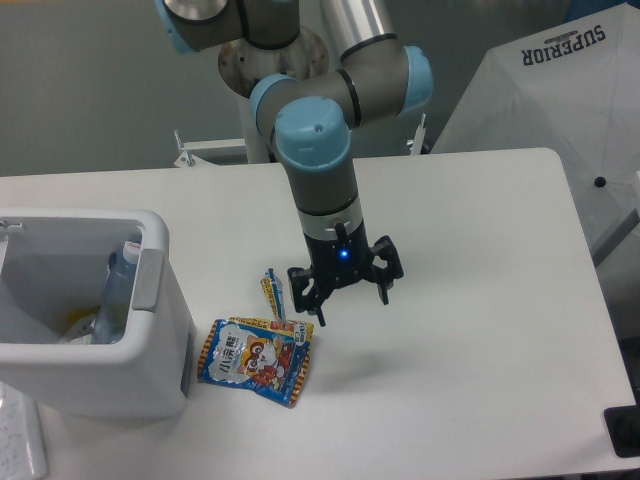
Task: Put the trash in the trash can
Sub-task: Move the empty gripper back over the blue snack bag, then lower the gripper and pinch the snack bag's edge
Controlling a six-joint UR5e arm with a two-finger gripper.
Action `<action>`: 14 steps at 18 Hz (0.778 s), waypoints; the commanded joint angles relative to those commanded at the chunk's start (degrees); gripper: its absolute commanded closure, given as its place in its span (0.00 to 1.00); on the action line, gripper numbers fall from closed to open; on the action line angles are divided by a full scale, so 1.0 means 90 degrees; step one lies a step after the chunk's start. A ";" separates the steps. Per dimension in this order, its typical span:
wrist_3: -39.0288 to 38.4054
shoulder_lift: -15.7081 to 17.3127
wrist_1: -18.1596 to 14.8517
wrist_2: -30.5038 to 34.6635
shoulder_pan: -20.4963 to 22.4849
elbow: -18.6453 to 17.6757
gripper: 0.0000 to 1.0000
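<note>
- The blue snack bag (256, 361) lies flat on the white table (470, 330), just to the right of the trash can. It shows a cartoon animal on its face and a yellow-orange edge along its top and right side.
- The narrow yellow-blue wrapper (273, 293) lies just above the snack bag's upper right corner, close to it; whether the two touch cannot be told.
- The small clear plastic bottle (115, 295) stands tilted inside the trash can, leaning against the right inner wall, with its label partly visible.
- The trash can (150, 375) is a white boxy bin with rounded corners at the left of the table; a grey panel sits on its right rim.
- The gripper (347, 302) points down over the table, just right of the wrapper and above the bag's right end. Its two black fingers are spread wide apart, and nothing is between them.
- The left fingertip (299, 310) hangs near the wrapper; it is not touching it. A blue light glows on the gripper body.
</note>
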 joint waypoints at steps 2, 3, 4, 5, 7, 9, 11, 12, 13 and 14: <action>0.0237 0.0020 0.0000 -0.0029 -0.0019 -0.0205 0.00; 0.0227 0.0010 0.0019 -0.0010 -0.0058 -0.0283 0.00; 0.0227 0.0020 0.0019 -0.0029 -0.0068 -0.0284 0.00; 0.0227 0.0020 0.0009 -0.0029 -0.0078 -0.0294 0.00; 0.0218 0.0010 0.0009 -0.0020 -0.0117 -0.0439 0.00; 0.0159 -0.0174 0.0048 -0.0010 -0.0195 -0.0470 0.00; 0.0081 -0.0351 0.0078 -0.0078 -0.0195 -0.0372 0.00; -0.0103 -0.0458 0.0078 -0.0165 -0.0195 -0.0246 0.00; -0.0366 -0.0585 0.0078 -0.0243 -0.0215 -0.0139 0.00; -0.0562 -0.0644 0.0078 -0.0264 -0.0215 -0.0109 0.00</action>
